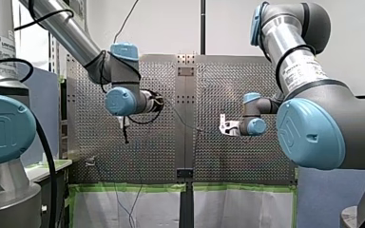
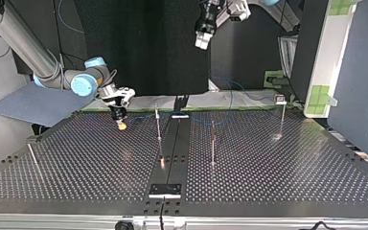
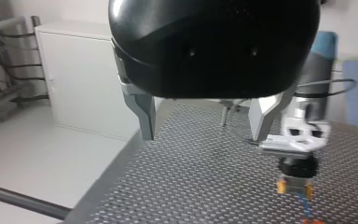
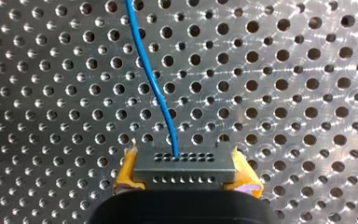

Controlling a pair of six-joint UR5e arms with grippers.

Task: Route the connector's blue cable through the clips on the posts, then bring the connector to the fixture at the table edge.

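My right gripper (image 4: 185,173) is shut on the grey connector (image 4: 184,164), with yellow pads (image 4: 127,171) on both its sides. The blue cable (image 4: 156,88) leaves the connector and runs ahead over the perforated table. In the top view my right gripper (image 2: 120,124) hangs just above the table near its far edge at the left, and the cable (image 2: 143,116) trails right toward a thin post (image 2: 158,125). My left gripper (image 2: 201,41) hangs high over the far edge, open and empty. Its metal fingers (image 3: 145,116) stand wide apart, and my right gripper (image 3: 296,184) shows beyond them.
Other posts stand at the middle (image 2: 213,146), far right (image 2: 281,117) and near left (image 2: 31,154) of the table. A dark fixture plate (image 2: 165,190) sits at the near edge on the centre rail. A white cabinet (image 3: 81,79) stands beside the table.
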